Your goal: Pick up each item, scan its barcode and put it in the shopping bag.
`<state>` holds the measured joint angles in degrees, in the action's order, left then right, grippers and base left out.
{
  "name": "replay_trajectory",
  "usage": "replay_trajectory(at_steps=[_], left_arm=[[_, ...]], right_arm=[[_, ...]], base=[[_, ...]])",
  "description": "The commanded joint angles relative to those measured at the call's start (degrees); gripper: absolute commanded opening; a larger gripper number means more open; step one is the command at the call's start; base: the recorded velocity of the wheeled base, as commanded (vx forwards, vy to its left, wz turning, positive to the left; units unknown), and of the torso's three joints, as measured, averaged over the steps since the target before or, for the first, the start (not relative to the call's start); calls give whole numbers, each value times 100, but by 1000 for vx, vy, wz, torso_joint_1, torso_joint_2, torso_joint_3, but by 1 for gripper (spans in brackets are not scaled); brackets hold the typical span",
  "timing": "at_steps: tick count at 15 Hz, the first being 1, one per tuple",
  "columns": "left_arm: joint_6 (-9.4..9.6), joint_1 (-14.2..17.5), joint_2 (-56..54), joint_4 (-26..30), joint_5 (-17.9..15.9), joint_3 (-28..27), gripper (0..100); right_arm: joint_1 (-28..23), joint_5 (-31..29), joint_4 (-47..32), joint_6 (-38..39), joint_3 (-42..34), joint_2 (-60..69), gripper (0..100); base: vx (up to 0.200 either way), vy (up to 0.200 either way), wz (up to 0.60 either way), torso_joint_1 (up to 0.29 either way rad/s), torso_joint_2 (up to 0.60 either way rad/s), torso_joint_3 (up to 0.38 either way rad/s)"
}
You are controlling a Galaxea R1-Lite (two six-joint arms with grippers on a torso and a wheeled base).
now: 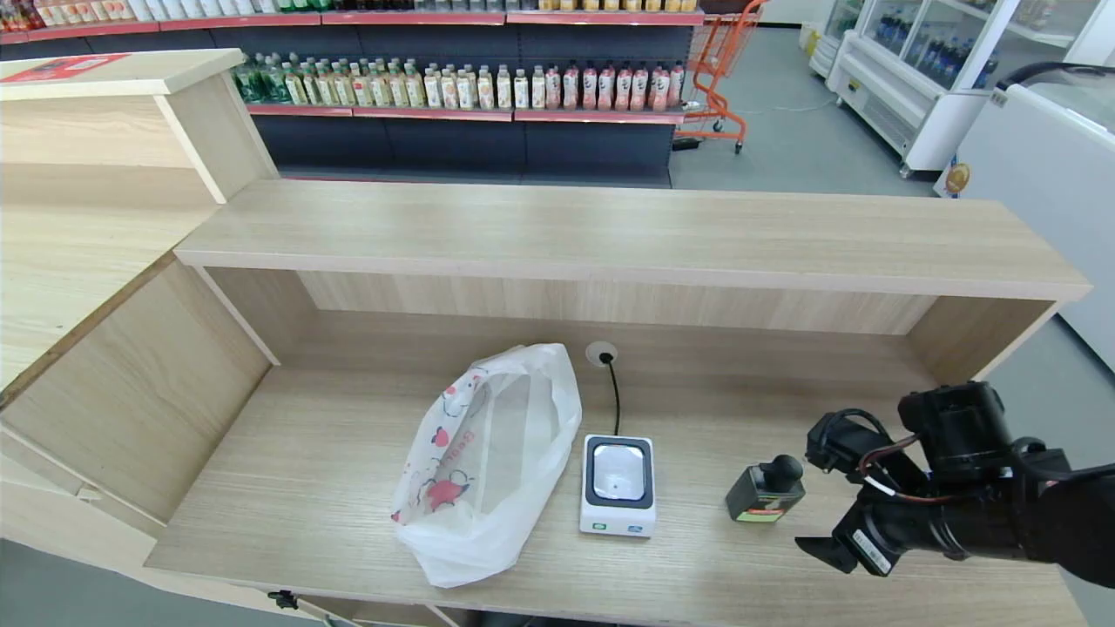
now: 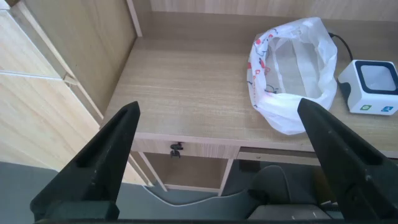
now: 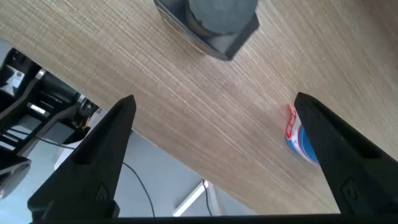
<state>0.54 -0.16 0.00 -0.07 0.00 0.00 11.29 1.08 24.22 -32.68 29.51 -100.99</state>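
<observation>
- Left gripper (image 2: pixel 217 104) hung wide open and empty off the edge of the desk (image 2: pixel 186 87), with the shopping bag (image 2: pixel 283 115) well ahead of its jaws.
- The bag lay slumped on the desk, seemingly holding nothing.
- The scanner (image 1: pixel 618 483) sat between the bag and the dark bottle (image 1: pixel 765 492).
- Right gripper (image 3: pixel 214 98) gaped empty, the bottle just beyond its jaws. It needed to advance, straddle the body below the cap, then close squarely.

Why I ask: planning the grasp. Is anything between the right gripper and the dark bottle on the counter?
Nothing visible does. The right gripper, open, is near the dark bottle with only bare counter between them; the scanner stands on the bottle's other side.
</observation>
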Motion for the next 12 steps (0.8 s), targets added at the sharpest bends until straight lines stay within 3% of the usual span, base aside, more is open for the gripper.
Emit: replay_trajectory(at_steps=[1, 4, 9, 12], left_arm=[[-1, -2, 9, -1, 0, 0, 100], [-1, 7, 9, -1, 0, 0, 100], [-1, -2, 9, -1, 0, 0, 100], [-1, 7, 9, -1, 0, 0, 100]], right_arm=[[128, 32, 487, -256, -42, -659, 100], [128, 58, 970, -502, 81, -1028, 100], [137, 832, 1313, -740, 397, -1512, 100], [137, 858, 1480, -792, 722, -1802, 100]], base=[[0, 0, 0, 0, 0, 0], [0, 0, 0, 0, 0, 0], [0, 0, 0, 0, 0, 0], [0, 0, 0, 0, 0, 0]])
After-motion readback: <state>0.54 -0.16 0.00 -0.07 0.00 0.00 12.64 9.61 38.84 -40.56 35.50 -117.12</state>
